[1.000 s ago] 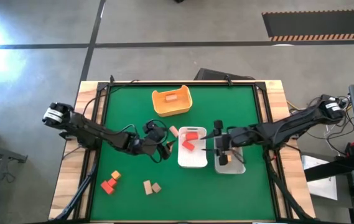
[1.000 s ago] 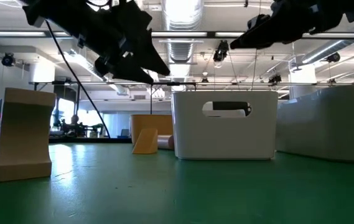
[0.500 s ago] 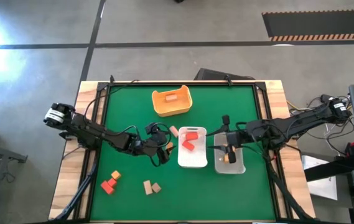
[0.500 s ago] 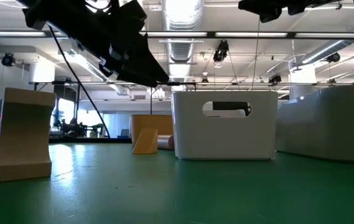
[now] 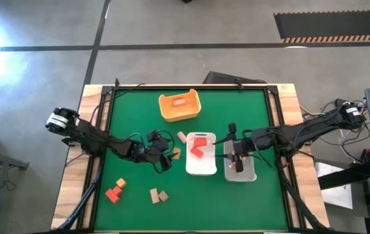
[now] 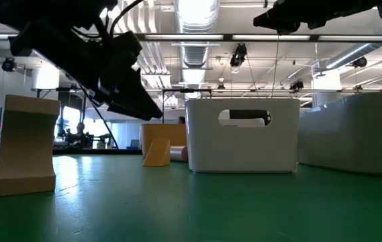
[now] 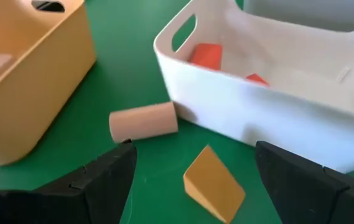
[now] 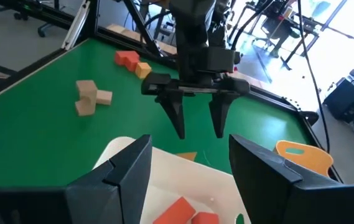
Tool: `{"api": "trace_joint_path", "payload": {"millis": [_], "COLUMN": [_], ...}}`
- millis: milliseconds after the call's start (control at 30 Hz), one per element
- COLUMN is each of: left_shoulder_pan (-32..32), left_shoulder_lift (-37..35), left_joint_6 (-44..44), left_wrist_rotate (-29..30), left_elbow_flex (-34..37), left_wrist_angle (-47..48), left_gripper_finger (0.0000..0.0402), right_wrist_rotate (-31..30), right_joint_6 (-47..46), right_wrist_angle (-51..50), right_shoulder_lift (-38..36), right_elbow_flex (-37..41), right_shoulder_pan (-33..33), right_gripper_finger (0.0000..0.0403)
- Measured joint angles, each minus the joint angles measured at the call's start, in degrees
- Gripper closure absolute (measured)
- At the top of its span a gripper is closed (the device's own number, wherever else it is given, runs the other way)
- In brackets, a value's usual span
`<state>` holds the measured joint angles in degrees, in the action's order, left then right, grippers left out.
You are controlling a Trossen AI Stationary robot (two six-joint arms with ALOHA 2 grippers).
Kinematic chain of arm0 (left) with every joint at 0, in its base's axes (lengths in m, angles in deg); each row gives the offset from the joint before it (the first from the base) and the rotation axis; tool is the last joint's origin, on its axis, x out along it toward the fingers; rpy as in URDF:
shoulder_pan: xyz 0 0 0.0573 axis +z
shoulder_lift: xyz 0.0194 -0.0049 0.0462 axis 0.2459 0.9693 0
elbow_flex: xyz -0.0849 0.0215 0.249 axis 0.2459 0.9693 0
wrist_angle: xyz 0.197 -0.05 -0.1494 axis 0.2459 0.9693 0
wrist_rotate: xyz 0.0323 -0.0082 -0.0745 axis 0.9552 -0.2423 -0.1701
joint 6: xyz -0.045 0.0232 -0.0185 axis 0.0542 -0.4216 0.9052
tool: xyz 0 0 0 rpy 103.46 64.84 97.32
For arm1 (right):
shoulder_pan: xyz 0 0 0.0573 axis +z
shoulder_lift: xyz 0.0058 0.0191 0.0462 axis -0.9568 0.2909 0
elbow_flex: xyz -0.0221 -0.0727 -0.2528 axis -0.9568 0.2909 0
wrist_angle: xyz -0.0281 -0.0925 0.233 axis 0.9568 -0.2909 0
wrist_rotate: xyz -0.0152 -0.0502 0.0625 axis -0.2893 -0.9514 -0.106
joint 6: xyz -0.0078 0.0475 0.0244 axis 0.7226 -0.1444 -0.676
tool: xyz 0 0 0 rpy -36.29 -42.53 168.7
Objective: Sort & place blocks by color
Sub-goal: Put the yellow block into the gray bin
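Tan wood is what I am viewing first: a short tan cylinder is lying on its side on the green table, its long axis running at a slant to the near wall of the white tray, one end almost touching that wall. Just beside it, an orange wedge is resting on the mat with its sloped face turned up; I am seeing both between the left gripper's fingers, which are standing wide apart and grasping nothing.

The white tray is holding two red blocks near its far end. The yellow-orange tub toward the far edge is holding one pale bar, lying across the tub. The clear tray is sitting just right of the white one; I cannot tell its contents, as the arm is covering it.

I am reading the right gripper above the clear tray, its jaws parted with nothing between them in the right wrist view.

On the near left of the table, red blocks and an orange block are clustering together, touching. Two tan blocks are lying side by side nearby, well apart from the trays.
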<state>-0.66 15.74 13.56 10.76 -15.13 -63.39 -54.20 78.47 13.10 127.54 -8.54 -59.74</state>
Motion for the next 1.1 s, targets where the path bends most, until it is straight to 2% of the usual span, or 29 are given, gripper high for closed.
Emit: {"api": "trace_joint_path", "payload": {"millis": [233,400,633,800,1100], "left_shoulder_pan": [0.3,0.3,0.3,0.4,0.7], "left_shoulder_lift": [0.5,5.7,15.1,15.4,15.4], "left_joint_6": [-0.1,-1.9,-2.3,-4.9,-4.5], "left_wrist_rotate": [0.1,0.3,0.2,-0.2,-0.2], "left_elbow_flex": [6.4,7.5,4.5,2.9,3.3], "left_wrist_angle": [-12.5,-21.8,-23.6,-23.7,-23.3], "left_gripper_finger": [0.0094,0.0094,0.0094,0.0097,0.0171], "right_wrist_rotate": [0.0,0.0,-0.1,-0.5,-0.5], "right_joint_6": [0.0,-0.5,-1.6,-2.3,-3.1], "right_wrist_angle": [2.5,2.7,3.6,3.6,3.6], "right_shoulder_lift": [2.1,2.0,2.1,2.3,2.4], "right_elbow_flex": [0.0,0.0,0.0,0.0,0.0], "right_shoulder_pan": [0.0,0.0,0.0,0.0,0.0], "right_gripper_finger": [0.0202,0.0202,0.0202,0.0202,0.0202]}}
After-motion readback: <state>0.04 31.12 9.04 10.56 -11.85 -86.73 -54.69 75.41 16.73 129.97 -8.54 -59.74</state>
